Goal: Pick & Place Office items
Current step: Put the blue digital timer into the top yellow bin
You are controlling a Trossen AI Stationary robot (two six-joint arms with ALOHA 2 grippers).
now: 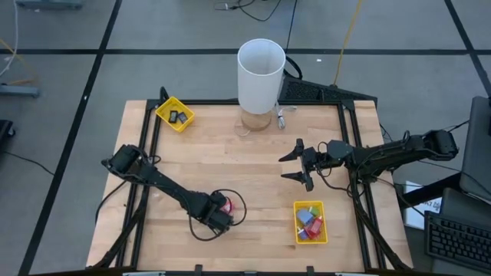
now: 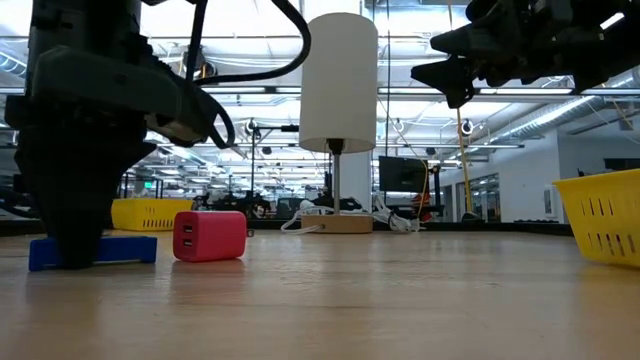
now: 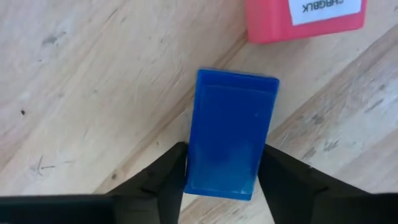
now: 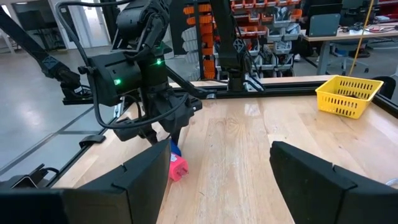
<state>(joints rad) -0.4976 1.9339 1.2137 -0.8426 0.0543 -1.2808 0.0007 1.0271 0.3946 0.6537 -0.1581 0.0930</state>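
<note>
Straddling the blue block (image 3: 229,134) flat on the table, the left gripper (image 3: 219,177) has fingers narrowly flanking it, the red block (image 3: 303,17) just beyond; closing off-centre risks twisting it away, while the right gripper (image 1: 295,165) hangs wide.

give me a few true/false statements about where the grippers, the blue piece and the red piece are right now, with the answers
1. The left gripper has its jaws on either side of the blue piece. True.
2. The blue piece is lifted clear of the table. False: in the low view it lies flat on the wood.
3. The red piece sits on the table beside the blue piece. True.
4. The right gripper is shut on a green piece. False: its jaws are open and empty, up above the table.
5. The yellow tray near the right arm is empty. False: it holds several coloured pieces.
</note>
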